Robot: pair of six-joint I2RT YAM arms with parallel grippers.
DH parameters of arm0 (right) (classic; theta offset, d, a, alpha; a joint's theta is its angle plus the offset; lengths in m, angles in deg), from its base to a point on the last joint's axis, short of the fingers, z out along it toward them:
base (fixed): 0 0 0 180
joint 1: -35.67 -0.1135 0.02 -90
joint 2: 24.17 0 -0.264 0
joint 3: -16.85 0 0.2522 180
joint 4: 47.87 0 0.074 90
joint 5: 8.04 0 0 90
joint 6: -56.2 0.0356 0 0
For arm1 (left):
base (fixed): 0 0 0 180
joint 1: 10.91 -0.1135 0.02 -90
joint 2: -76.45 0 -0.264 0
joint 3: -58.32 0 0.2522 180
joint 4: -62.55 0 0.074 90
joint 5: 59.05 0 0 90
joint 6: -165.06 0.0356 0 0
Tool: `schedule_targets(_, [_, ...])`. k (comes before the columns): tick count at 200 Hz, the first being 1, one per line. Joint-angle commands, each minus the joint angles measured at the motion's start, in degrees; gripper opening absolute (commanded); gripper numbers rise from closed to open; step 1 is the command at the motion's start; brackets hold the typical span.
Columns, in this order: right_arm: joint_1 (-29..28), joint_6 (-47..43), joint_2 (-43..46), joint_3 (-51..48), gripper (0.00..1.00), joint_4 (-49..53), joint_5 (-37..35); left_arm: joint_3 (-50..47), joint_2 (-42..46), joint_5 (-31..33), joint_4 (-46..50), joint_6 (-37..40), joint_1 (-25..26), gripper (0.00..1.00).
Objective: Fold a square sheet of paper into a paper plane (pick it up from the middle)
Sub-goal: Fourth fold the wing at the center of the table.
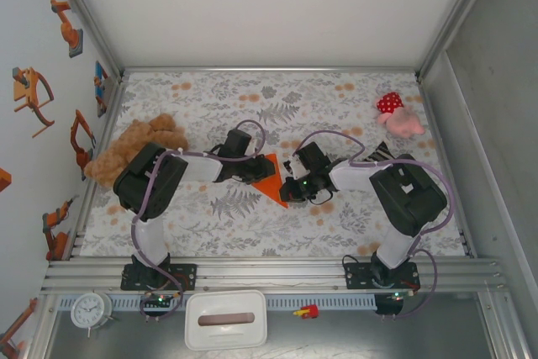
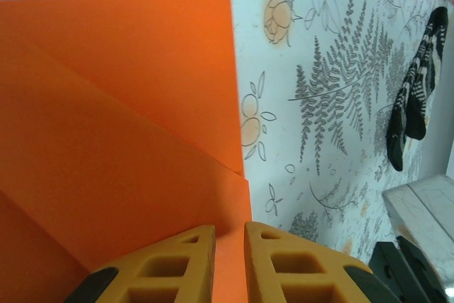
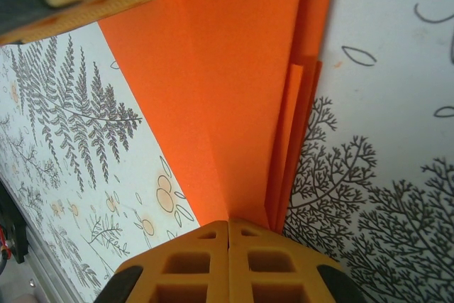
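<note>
1. Step in hand, as I judge it: a middle fold of the plane. The thin, bright orange sheet of paper [image 1: 271, 179] is already creased into a tapering wedge with slanted flaps layered on it, but it is no finished dart.
2. The sheet lies on the floral-patterned table cover [image 1: 210, 98], on the side of the brown plush teddy bear [image 1: 105, 164] that faces the table's middle, well apart from the bear.
3. The left gripper [image 2: 230, 235], the one nearer the bear, sits at the sheet's broad end with its jaws almost together. A sliver of orange shows in the gap, and I cannot tell whether a layer is nipped or merely pressed down.
4. The right gripper [image 3: 228, 226], farther from the bear, has its jaws clenched. The sheet's raised crease runs straight into them, so it appears to grasp the folded layers.
5. The wedge's long axis runs from the far side toward the arm bases. Its narrow tip points at the bases and slants slightly away from the bear.
6. The next move, I reckon, calls for one end to be pinned while the raised layers are laid over along the crease, edges matched, then pressed flat. Paper this thin may slip or buckle.
</note>
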Motion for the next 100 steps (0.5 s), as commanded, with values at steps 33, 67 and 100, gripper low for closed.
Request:
schedule_targets(33, [0.13,-0.06,-0.77,-2.69,0.05,6.68,-5.47,0.33,-2.77,2.32,2.07,-0.29,-0.3,0.2])
schedule_targets(67, [0.21,4.45,5.17,-3.26,0.09,2.65,-3.11,0.9,-3.31,3.02,3.94,-0.62,-0.35,0.2])
schedule_targets(100, [0.21,10.74,12.17,-3.2,0.13,-1.66,-7.01,0.9,-3.52,3.11,4.53,-1.07,-0.18,0.2])
